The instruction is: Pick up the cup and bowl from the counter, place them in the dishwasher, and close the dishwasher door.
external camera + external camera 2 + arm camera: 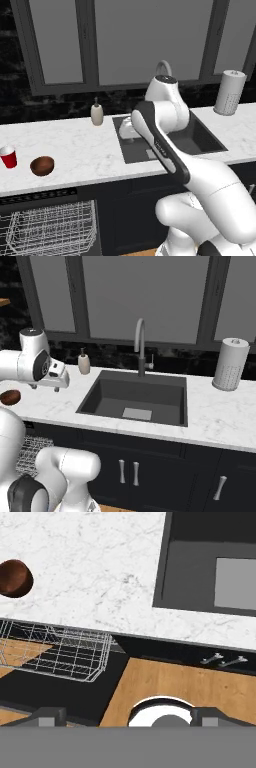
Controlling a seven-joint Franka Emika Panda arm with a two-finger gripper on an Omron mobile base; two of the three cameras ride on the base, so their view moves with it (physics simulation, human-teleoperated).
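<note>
The gripper (pixel 127 716) is wide open and holds nothing. It hangs over the table (pixel 100 572), just left of the sink (pixel 210 567), looking down at the table's front edge. The bowl (pixel 15 578) sits on the table, well to the left of the sink. The cup (pixel 8 156) stands just left of the bowl. Under them the dishwasher (pixel 47 227) is open, and its white rack (pixel 55 652) sticks out. A soap bottle (pixel 97 113) stands behind the sink's left corner. A paper roll (pixel 229 92) stands right of the sink.
</note>
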